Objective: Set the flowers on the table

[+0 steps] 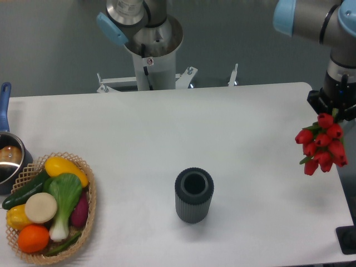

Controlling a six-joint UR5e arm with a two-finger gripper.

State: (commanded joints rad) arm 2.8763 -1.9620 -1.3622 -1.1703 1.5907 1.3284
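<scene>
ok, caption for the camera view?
Gripper holds red tulips above table edge; empty ribbed vase stands mid-table.

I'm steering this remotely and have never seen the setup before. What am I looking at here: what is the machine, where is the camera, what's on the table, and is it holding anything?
One fixed camera looks down at a white table from the front. The grey and blue tubes at the top are the robot arm; its base stands behind the table. At the right edge its gripper holds a bunch of red flowers, blooms hanging down above the table's right side; the fingers themselves are hard to make out. On the table stand a dark ribbed vase, empty, a wicker basket of vegetables at the left, and a pot with a blue handle at the left edge.
</scene>
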